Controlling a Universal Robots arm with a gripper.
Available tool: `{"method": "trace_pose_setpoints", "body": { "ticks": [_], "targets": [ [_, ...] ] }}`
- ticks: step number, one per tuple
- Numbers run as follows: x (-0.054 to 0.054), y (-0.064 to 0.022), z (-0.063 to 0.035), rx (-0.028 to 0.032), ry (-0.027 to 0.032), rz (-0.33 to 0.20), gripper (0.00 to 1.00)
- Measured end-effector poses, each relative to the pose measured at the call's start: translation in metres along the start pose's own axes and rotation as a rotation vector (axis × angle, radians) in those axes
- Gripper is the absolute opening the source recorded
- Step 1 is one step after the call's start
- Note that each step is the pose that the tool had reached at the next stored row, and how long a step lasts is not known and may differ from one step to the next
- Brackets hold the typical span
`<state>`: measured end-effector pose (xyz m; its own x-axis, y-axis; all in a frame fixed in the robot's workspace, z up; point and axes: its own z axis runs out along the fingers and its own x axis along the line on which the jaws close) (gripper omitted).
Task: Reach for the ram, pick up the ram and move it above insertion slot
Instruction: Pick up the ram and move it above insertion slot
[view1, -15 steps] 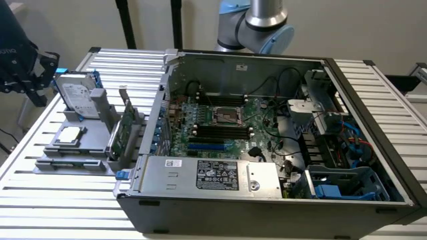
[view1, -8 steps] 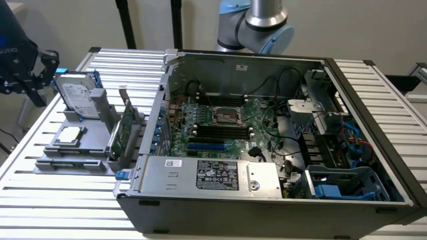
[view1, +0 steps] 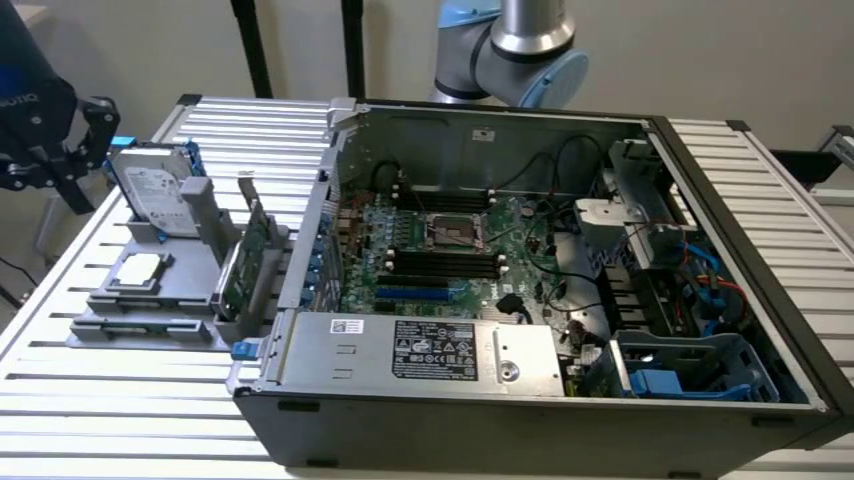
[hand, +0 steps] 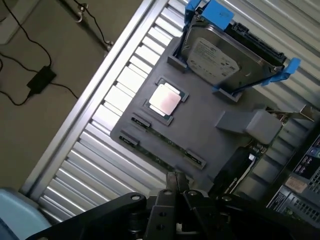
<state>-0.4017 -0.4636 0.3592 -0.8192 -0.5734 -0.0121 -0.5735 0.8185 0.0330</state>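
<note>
The pincer (hand: 177, 179) is closed tight and holds nothing. It hovers over the gray holder (hand: 202, 116) on the slatted table (hand: 92, 165). The ram (hand: 167, 143) sits on edge in the holder's slot, near the pincer's tips.

Place: robotics lab, hardware-assembly cell.
Evidence: slatted aluminium table (view1: 107, 400), opened computer case (view1: 534, 430), robot arm (view1: 534, 40), grey parts fixture (hand: 200, 125).

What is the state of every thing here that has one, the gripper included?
gripper: shut, holding nothing, near the ram.
ram: lying in its slot of the gray tray, not gripped.
hard drive: propped on edge in the tray, blue rails on.
processor: flat in its recess.
expansion card: upright in the tray.
computer case: side open, board exposed.
</note>
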Motion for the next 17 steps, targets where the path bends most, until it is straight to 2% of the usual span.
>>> {"method": "trace_pose_setpoints", "body": {
  "ticks": [10, 17],
  "targets": [
    [0.0, 0.0001, -0.001, 0.0048, -0.0075, -0.175, 0.11],
    [0.0, 0.0001, -0.0011, 0.0073, -0.0096, -0.302, 0.11]
  ]
}}
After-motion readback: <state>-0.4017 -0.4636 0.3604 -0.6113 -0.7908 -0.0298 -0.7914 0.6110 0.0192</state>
